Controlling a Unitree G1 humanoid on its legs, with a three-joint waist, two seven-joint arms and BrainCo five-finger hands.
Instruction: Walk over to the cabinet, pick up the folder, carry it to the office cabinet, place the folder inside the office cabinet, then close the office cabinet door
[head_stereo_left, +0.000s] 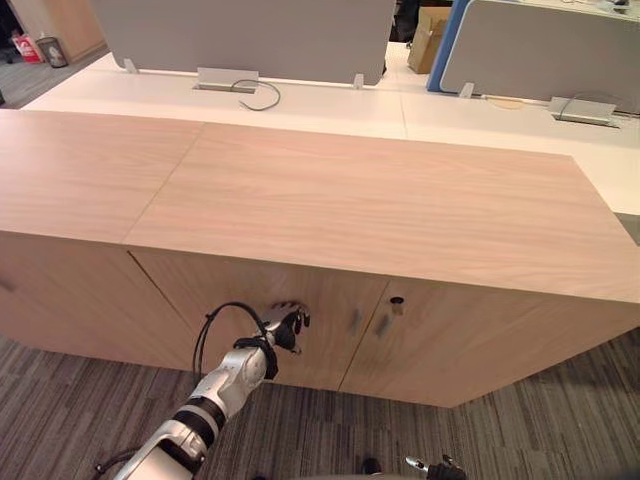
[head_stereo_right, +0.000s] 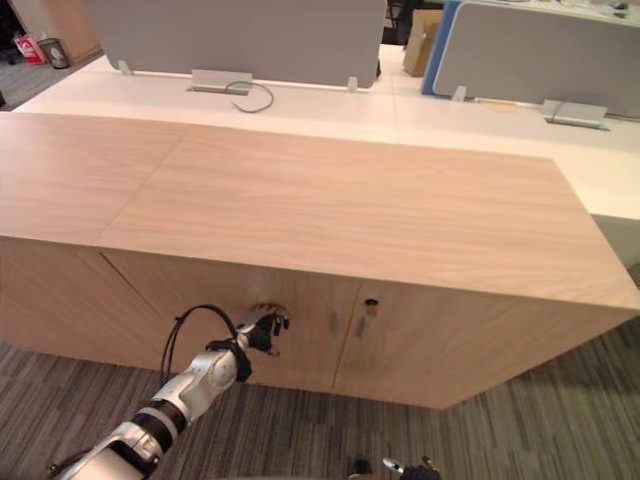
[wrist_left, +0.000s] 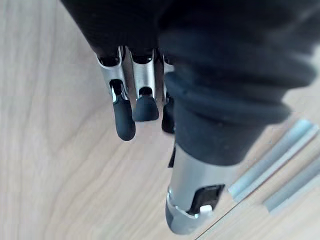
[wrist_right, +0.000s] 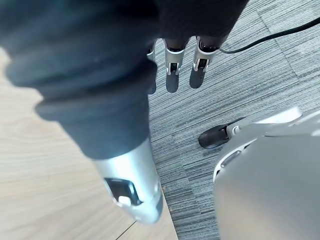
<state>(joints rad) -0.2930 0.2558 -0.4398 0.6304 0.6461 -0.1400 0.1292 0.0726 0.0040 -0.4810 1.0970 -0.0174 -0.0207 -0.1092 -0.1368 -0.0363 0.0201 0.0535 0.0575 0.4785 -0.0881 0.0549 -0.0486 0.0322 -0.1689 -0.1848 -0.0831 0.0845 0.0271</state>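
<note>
The right hand (wrist_right: 171, 82) hangs loose-fingered above the carpet (head_stereo_left: 520, 420), holding nothing. Further in, the left hand (head_stereo_left: 285, 328), far the nearer one, points straight, empty fingers at the left door (head_stereo_left: 200, 285) of the office cabinet (head_stereo_left: 400, 200), with the upright handle strips (wrist_left: 272, 165) by the middle seam just to its right. The door looks flush. Neither hand has the folder, which is presumably shut inside.
</note>
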